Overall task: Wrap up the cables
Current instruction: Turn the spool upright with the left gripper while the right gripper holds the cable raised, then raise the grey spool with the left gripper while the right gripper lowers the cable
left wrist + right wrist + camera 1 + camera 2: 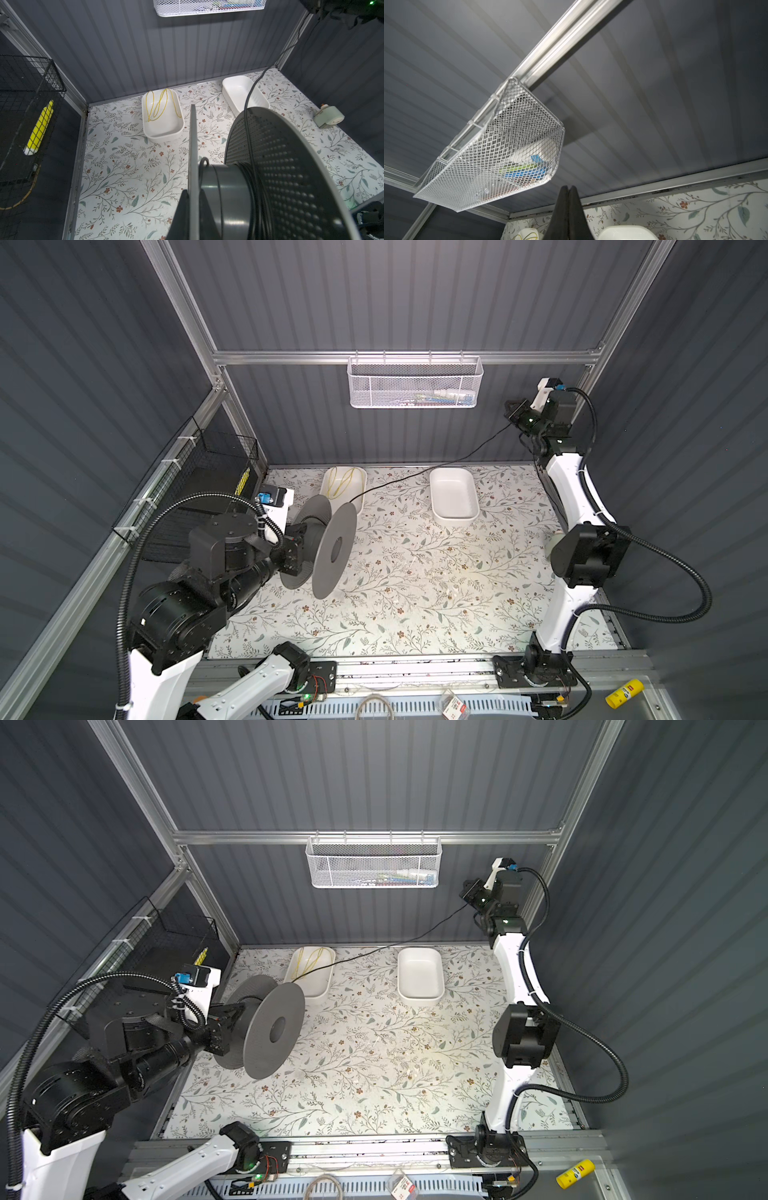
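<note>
A grey spool [334,549] [274,1029] hangs above the left of the table, and my left gripper [297,537] [193,193] is shut on its near flange. Several turns of the thin black cable [248,97] lie round the hub. From there the cable [415,477] [374,952] runs in a loose curve up to the back right. My right gripper [512,414] [569,188] is raised there near the back wall, its fingers pressed together on the cable. The right wrist view does not show the cable itself.
A white tray [164,128] holding a yellow cord and an empty white tray [453,493] stand at the back of the table. A white mesh basket [415,383] hangs on the back rail. A black wire basket [216,472] is fixed on the left wall.
</note>
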`<state>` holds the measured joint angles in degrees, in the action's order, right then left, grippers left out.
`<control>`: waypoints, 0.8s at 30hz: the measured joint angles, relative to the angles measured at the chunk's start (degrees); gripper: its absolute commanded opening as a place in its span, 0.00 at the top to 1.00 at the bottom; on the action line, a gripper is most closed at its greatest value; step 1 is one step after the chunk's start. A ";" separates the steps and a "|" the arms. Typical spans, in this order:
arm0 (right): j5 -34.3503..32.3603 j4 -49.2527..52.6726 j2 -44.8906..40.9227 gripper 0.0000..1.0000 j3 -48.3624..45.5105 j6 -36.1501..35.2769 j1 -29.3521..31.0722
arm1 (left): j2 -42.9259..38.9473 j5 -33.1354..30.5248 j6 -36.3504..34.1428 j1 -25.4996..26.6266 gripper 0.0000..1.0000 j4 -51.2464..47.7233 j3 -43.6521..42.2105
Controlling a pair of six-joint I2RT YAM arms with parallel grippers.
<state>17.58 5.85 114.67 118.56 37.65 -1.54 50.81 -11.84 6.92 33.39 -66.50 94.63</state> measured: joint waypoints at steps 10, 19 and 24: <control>-3.54 -4.70 -5.16 1.00 -17.55 -3.54 6.21 | 10.93 4.96 0.04 0.00 1.00 4.72 14.71; -11.26 -11.13 -9.27 1.00 -39.34 -8.81 21.59 | 17.51 -5.18 1.29 0.00 1.00 21.09 21.84; -16.79 -13.00 -13.86 1.00 -43.67 -14.67 33.68 | 22.08 -14.03 0.83 0.00 1.00 31.36 19.78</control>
<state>0.80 -7.16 100.82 74.89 22.98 32.14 72.88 -25.87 7.75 33.39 -35.14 114.41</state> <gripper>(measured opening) 0.043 0.082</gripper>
